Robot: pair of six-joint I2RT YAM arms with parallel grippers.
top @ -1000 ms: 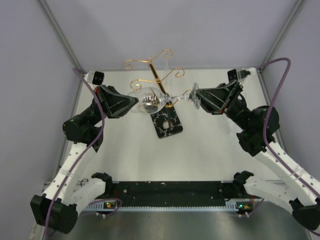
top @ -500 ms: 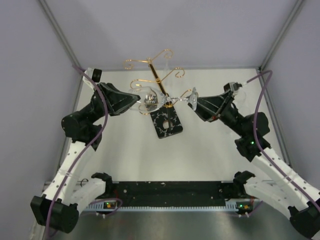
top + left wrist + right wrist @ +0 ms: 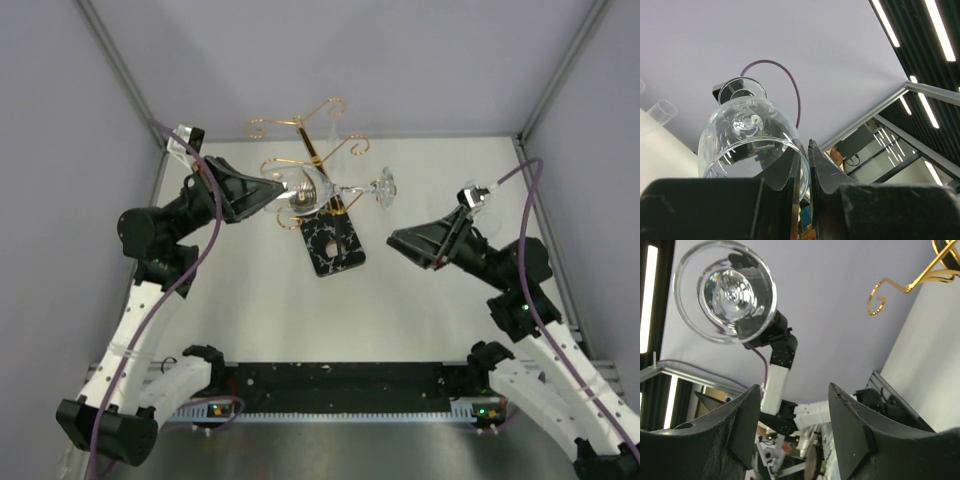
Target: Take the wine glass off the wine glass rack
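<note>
Gripping the wine glass point(image 3: 312, 193) by the bowl rim: left pincer point(image 3: 284, 191), fingers point(image 3: 825, 176) clamped together on the glass wall. The glass lies on its side in the air, bowl to the left and foot to the right. Its stem crosses the gold wires of the wine glass rack point(image 3: 335, 250); whether they touch, cannot tell. The rack's black base sits mid worktop point(image 3: 250, 300). Right pincer point(image 3: 396, 240): jaws apart, holding nothing, on the near side of the foot, clear of it.
</note>
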